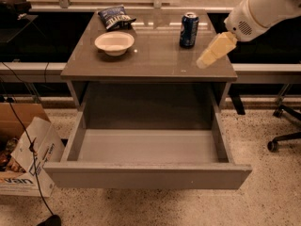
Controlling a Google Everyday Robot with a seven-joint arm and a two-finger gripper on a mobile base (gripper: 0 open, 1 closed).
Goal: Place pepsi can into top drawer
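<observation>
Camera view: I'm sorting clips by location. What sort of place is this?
Probably an office or lab: a grey cabinet with its top drawer open, a rolling chair base at right, and a cardboard box on speckled floor. The gripper hovers over the cabinet's right edge, near the pepsi can.

Pepsi can [189, 30], dark blue with a silver top, stands upright on the cabinet top [141, 60], toward its rear right. Top drawer [146, 175], grey with a plain flat front, is pulled well out. Gripper [203, 61] hangs near the can's right, apart from it.
</observation>
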